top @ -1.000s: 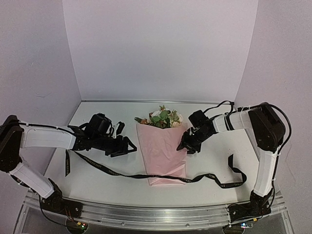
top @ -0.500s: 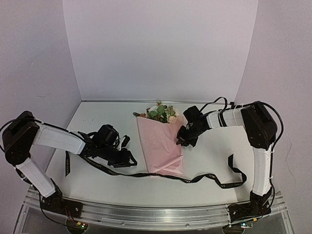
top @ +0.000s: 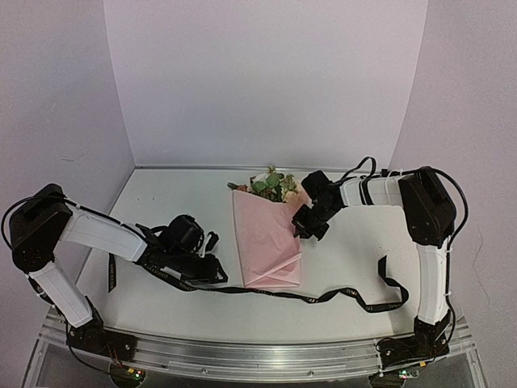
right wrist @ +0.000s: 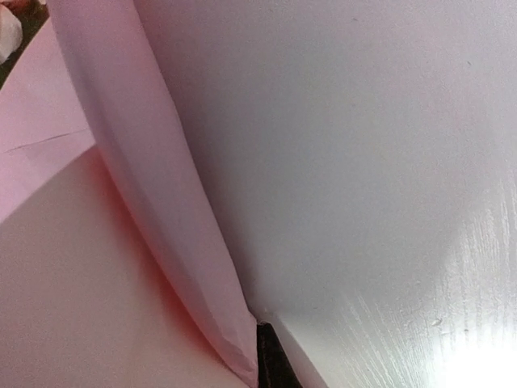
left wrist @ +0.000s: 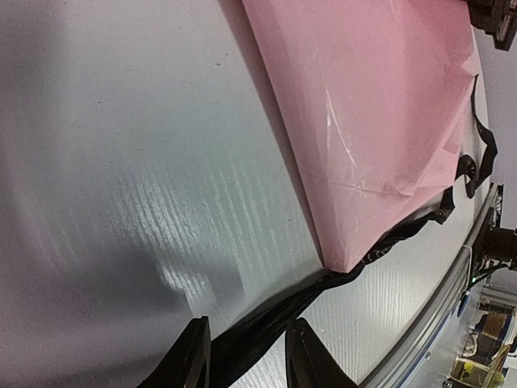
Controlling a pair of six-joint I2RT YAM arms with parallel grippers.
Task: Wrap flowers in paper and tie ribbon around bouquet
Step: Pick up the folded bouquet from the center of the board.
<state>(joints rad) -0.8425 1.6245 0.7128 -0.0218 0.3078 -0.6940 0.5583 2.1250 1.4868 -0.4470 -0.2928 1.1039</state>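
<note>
bouquet (top: 266,242) | long axis near-far | flowers (top: 271,184) far (ribbon (top: 349,293) under base)

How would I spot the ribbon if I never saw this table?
Find the white table, then the pink paper cone lying in its middle. Past the cone's near end a long black ribbon trails out to both sides. Unlike the round black robot cables, it lies flat and carries tiny pale letters.

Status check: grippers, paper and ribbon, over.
Left gripper open, astride ribbon. Right gripper shut on paper edge. Ribbon runs under paper, untied. Nothing blocking.
</note>
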